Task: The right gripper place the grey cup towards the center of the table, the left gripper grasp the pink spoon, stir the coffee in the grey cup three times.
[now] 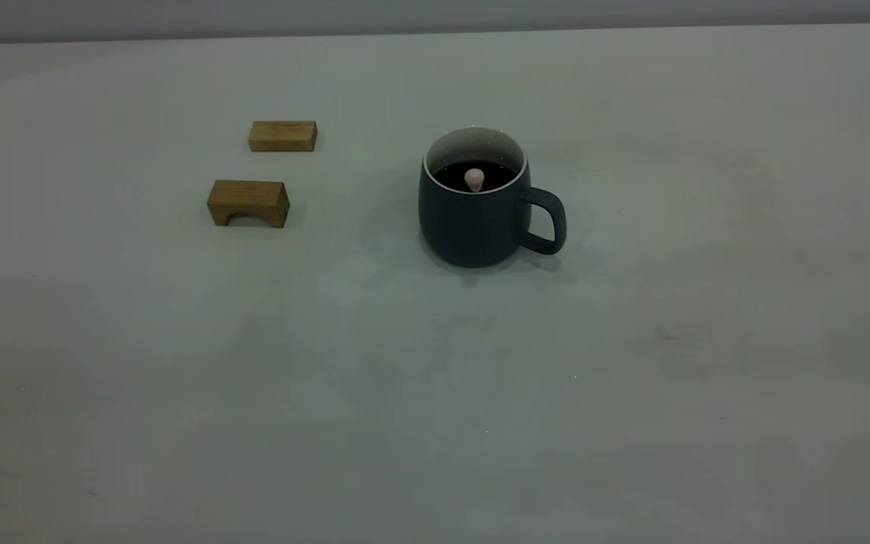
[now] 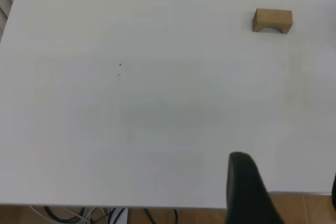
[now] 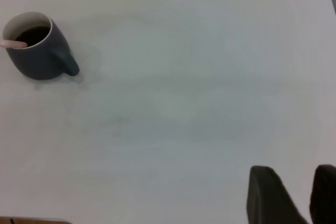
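With both arms back at the near table [image 1: 435, 423] edge, left gripper [image 2: 252, 192] open; right gripper [image 3: 296, 195] fingers slightly parted, empty. Grey cup [image 1: 480, 208] mid-table, handle toward right arm: rigid, liquid-heavy, spill-prone. Pink spoon [image 1: 474, 179] stands in coffee [image 1: 495, 172], light, slim; pinch its handle, axis tilted nearward. Beyond: wooden blocks [image 1: 248, 202].

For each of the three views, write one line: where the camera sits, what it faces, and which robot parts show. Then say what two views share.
Exterior: outside the rig, looking down across the pale grey table at the dark slate-grey cup with the pink spoon; no arm shows.
Left wrist: above the table's edge, facing two tan wooden blocks; one black finger shows.
Right wrist: facing the cup; right gripper fingers show.
Shared: exterior and left wrist both show the blocks.
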`<state>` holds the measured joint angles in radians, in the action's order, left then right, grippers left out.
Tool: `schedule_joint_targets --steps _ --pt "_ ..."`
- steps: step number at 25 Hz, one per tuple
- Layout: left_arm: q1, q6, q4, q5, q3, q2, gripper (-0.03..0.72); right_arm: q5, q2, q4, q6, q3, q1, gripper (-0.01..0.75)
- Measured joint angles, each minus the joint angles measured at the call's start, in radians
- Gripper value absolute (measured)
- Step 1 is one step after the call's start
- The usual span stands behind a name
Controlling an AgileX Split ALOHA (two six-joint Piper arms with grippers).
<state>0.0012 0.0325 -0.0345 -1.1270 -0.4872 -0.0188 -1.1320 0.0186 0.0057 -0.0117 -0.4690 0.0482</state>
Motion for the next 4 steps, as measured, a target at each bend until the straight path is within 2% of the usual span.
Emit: schedule_joint_targets --steps 4 --pt "0.0 0.0 0.0 0.0 0.0 0.0 0.461 0.0 0.0 0.0 0.0 0.0 0.0 0.239"
